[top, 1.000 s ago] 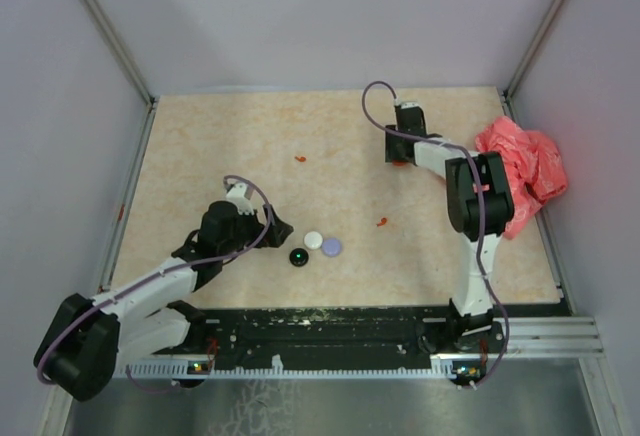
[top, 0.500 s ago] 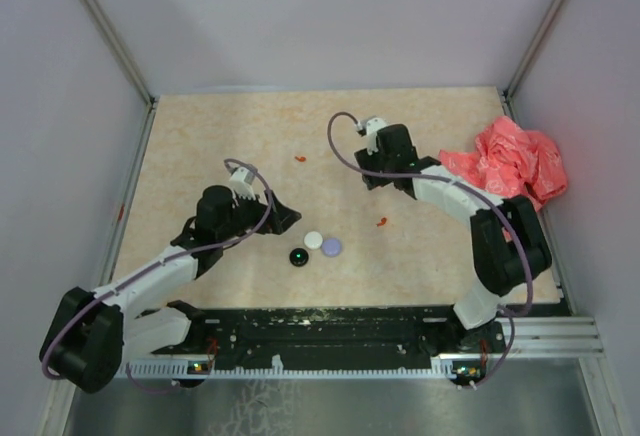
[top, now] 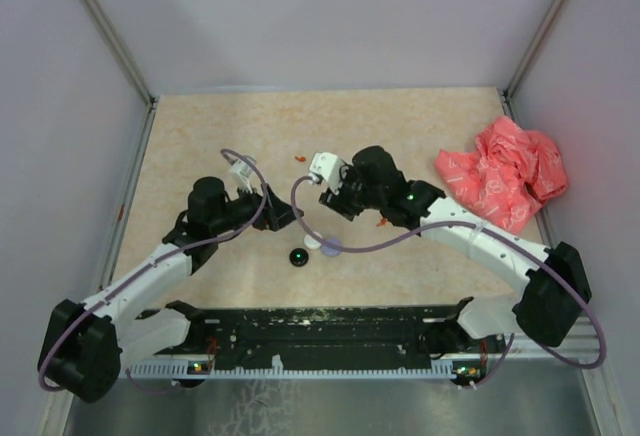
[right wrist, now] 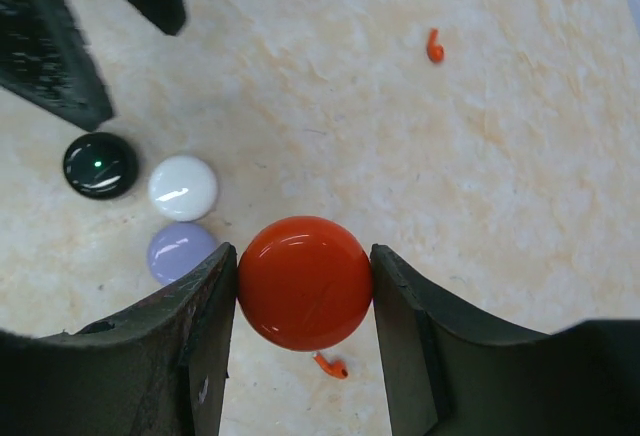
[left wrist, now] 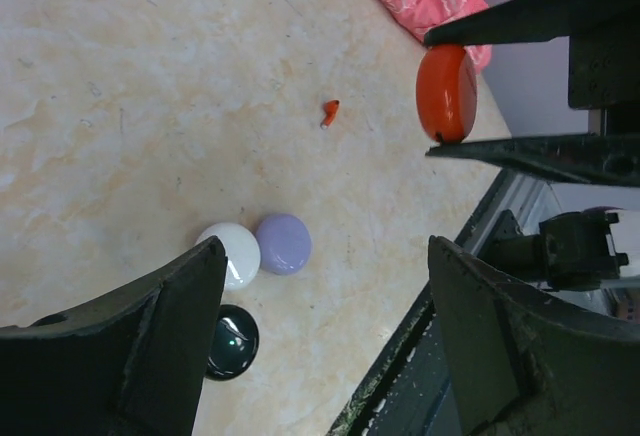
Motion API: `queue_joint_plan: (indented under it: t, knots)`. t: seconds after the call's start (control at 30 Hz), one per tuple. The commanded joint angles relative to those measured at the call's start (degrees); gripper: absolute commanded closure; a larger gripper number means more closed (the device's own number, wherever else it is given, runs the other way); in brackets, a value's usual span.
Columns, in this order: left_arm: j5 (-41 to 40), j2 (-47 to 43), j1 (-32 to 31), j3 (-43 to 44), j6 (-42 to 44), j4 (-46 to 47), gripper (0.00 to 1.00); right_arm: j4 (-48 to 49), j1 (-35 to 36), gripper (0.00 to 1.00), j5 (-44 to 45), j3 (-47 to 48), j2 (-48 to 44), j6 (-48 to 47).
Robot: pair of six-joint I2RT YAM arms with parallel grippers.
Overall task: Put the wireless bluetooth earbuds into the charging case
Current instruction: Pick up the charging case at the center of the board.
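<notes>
Right hand (right wrist: 305, 252) clamps the red round case (right wrist: 305, 286), left hand (left wrist: 325, 256) gapes empty; bring the case to the left hand to hand it over.

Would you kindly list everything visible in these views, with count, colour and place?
earbuds: two, red, loose on the table, well apart; the second lies by the held disc
red disc: one, red, between the right gripper's fingers
black disc, white disc, lilac disc: one each, clustered mid-table
plastic bag: one, pink-red, crumpled, far right of the table
table: one, beige marbled
left gripper: one, black, open and empty, beside the cluster
right gripper: one, black, shut on the red disc
</notes>
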Motion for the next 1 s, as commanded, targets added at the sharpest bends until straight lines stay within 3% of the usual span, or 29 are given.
queue_joint_plan:
  t: [0.0, 0.47, 0.97]
  knots:
    - [6.0, -2.3, 0.5, 2.9, -1.2, -1.6, 0.15, -0.6, 5.0, 0.57, -0.6, -0.3, -4.5, -8.0]
    - [21.0, 2.5, 0.4, 3.5, -6.6, 6.5, 0.28, -0.5, 14.9, 0.56, 3.8, 1.8, -2.6, -17.9]
    - [23.9, 6.9, -0.4, 1.6, -8.7, 11.8, 0.39, 1.6, 18.1, 0.56, 3.6, 4.3, -0.2, -20.9]
